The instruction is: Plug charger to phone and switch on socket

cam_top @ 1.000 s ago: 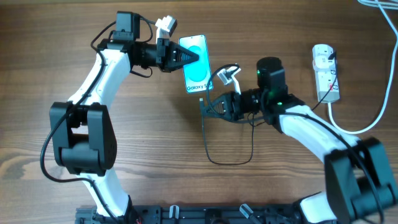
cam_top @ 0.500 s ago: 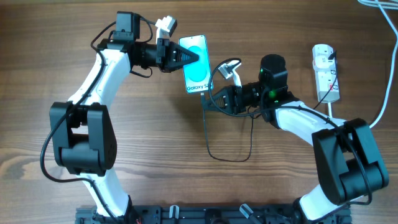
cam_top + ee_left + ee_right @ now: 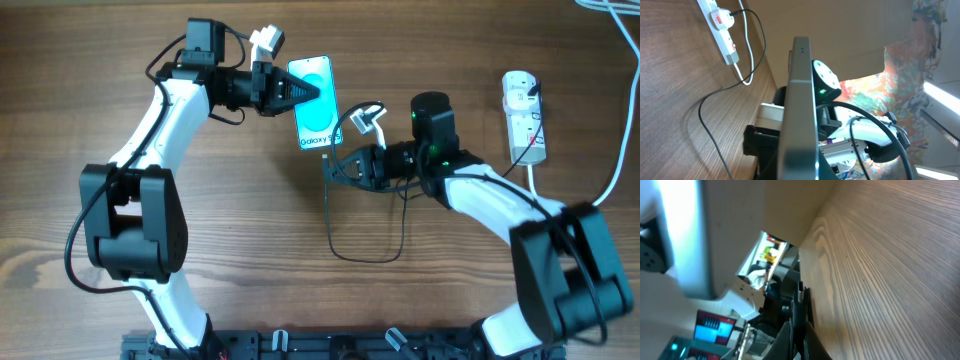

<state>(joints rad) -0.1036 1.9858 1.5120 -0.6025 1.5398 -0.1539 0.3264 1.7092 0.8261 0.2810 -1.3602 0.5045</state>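
Two hands meet at the upper centre of the overhead view. The left hand [image 3: 300,93] is clamped on the phone [image 3: 318,110], whose teal screen faces up. The right hand [image 3: 335,167] pinches the charger [image 3: 331,215] near its tip, just below the phone's lettered end. The socket [image 3: 524,130] lies on the tabletop [image 3: 250,250] at upper right, with a plug [image 3: 517,97] in it.

1 phone [image 3: 315,102], 1 charger [image 3: 372,263], 1 socket [image 3: 522,115], 2 arms [image 3: 160,120], 1 table [image 3: 250,250].

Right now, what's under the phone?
Wood table shows around the phone, which the left gripper grips from one side. The patch directly beneath is covered; the phone is held clear of the table.
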